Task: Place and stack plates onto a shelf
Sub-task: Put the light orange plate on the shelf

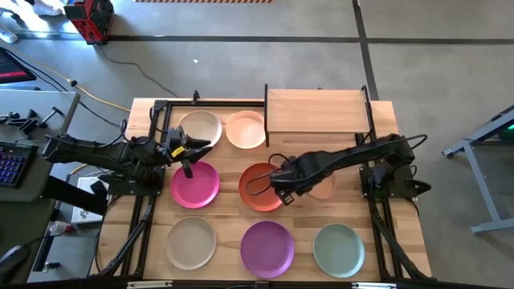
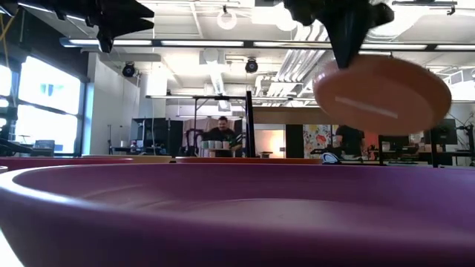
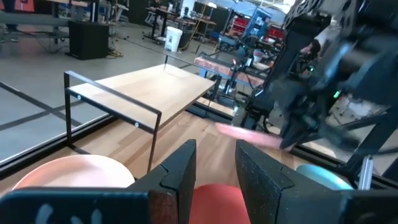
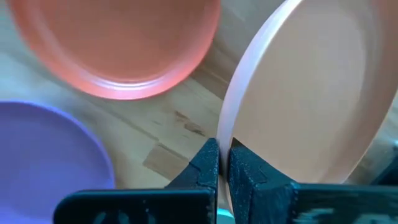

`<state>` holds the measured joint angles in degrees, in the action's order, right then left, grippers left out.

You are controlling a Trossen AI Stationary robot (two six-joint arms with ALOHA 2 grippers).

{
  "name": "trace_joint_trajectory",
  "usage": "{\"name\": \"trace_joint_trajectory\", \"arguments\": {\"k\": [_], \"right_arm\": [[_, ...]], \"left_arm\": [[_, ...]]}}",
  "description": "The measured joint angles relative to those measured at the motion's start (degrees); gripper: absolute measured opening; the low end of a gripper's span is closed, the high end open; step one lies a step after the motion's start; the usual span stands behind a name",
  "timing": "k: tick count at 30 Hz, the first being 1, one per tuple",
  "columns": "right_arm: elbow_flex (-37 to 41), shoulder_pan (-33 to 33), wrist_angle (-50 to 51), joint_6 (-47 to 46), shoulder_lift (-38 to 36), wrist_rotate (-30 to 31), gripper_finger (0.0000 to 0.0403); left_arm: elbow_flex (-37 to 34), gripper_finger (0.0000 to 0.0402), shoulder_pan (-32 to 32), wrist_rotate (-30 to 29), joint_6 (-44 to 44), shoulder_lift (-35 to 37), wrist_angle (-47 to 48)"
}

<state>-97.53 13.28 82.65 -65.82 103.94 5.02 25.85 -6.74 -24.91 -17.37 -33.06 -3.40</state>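
My right gripper [image 4: 222,163] is shut on a salmon plate [image 2: 382,95], held high over the table's middle right, in front of the shelf [image 1: 315,110]. The shelf is a light-wood board on thin black posts at the far edge. My left gripper [image 3: 214,168] waits open and level above the magenta plate [image 1: 194,184], with nothing between its fingers. On the tabletop lie the cream [image 1: 199,128], peach [image 1: 245,129], orange [image 1: 259,189], beige [image 1: 191,242], purple [image 1: 267,247] and pale grey-green [image 1: 338,250] plates. My right gripper pinches the salmon plate's rim [image 4: 225,134] between its two fingers, one on the hollow side and one on the underside. The fingers come from above, pointing down. The plate is lifted clear of the table and hangs tilted to one side below them, its underside [image 2: 386,104] toward the near edge.
The shelf's board [image 3: 143,93] is bare on top, with black posts at its corners. The right arm [image 1: 353,156] reaches across the table's middle right. The purple plate's rim [image 2: 223,215] fills the low view's foreground. A person sits far off in the room behind.
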Motion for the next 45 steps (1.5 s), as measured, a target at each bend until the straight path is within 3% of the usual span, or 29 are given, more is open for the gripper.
{"name": "trace_joint_trajectory", "arguments": {"k": [7, 14, 29, 33, 45], "right_arm": [[-10.5, 0.2, 7.6, 2.9, 0.0, 9.2, 0.0000], [-16.5, -2.3, 7.4, 14.7, -0.5, 18.5, 0.0000], [-17.2, -17.7, 7.4, 41.0, -0.4, 24.0, 0.0000], [-14.5, -21.7, 7.3, 46.1, -1.2, 23.3, 0.0000], [4.2, -28.2, 7.2, 48.3, -11.5, 21.9, 0.0000]], "left_arm": [[0.0, 0.0101, 0.0, 0.0, -0.3, -0.5, -0.3], [0.0, 0.0101, 0.0, 0.0, -0.4, -1.7, -0.2], [0.0, 0.0101, 0.0, 0.1, -0.5, -2.2, -0.3], [0.0, 0.0101, 0.0, 0.1, -1.6, -2.2, -0.3], [0.0, 0.0101, 0.0, 0.1, -2.1, -2.2, -0.3]]}}
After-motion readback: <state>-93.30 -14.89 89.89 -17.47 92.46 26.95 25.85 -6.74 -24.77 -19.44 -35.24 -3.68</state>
